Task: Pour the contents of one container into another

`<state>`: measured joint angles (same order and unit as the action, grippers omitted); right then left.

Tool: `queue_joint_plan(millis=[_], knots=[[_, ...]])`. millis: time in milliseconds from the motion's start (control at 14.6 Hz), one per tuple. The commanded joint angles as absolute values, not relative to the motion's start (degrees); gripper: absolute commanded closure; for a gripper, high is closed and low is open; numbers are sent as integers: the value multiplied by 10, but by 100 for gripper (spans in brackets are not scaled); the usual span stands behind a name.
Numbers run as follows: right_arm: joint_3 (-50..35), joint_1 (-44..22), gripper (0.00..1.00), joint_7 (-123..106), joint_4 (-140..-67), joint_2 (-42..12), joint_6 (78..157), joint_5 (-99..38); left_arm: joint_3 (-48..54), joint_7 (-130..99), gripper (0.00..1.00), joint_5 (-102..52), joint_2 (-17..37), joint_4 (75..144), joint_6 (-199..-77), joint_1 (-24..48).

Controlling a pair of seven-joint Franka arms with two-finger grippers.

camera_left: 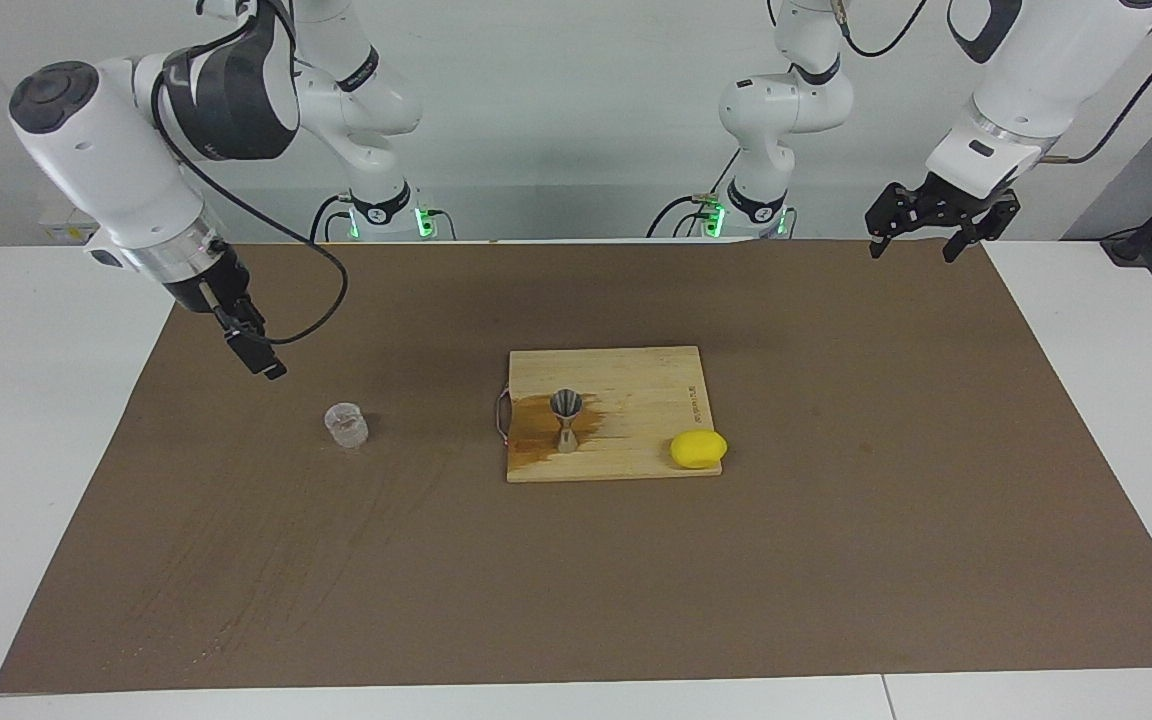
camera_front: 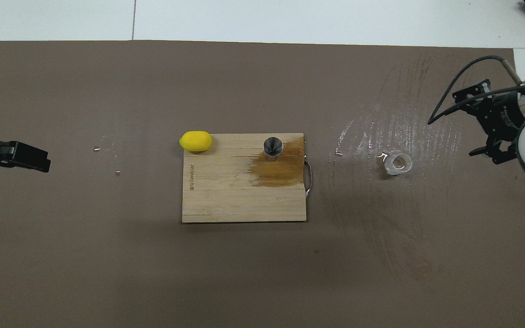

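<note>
Right gripper (camera_left: 254,350), fingers spread, is hung over bare mat beside the clear plastic cup (camera_left: 346,424). Left gripper (camera_left: 929,232), spread, is parked at the mat edge. Metal jigger (camera_left: 566,420) is stood on the cutting board (camera_left: 626,385); board print unreadable.

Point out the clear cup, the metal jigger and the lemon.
clear cup (camera_left: 346,424), facing view, on its see-through side wall.
metal jigger (camera_left: 566,418), facing view, on its upper cone.
lemon (camera_left: 698,448), facing view, on the middle of its yellow skin.

I see a shiny hourglass metal jigger (camera_left: 566,420) on a wet-stained pale wooden board (camera_left: 636,395), a clear plastic cup (camera_left: 346,424) on matt brown mat (camera_left: 636,580).
</note>
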<state>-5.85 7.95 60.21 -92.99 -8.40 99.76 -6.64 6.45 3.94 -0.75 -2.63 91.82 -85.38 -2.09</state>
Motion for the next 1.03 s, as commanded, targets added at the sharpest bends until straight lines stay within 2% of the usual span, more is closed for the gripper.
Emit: queue_joint_plan(millis=[0,137,685,958], knots=[[-63,112,0,639,-931,-115,1012,-125,66,44,0,-9,-36,927,-846,-26],[-63,131,0,646,-953,-116,1020,-167,66,44,0,-9,-36,927,-848,-26],[-63,145,0,651,-972,-119,1018,-192,66,44,0,-9,-36,927,-847,-26],[-62,178,0,659,-1013,-126,1041,-238,66,44,0,-9,-36,927,-848,-26]])
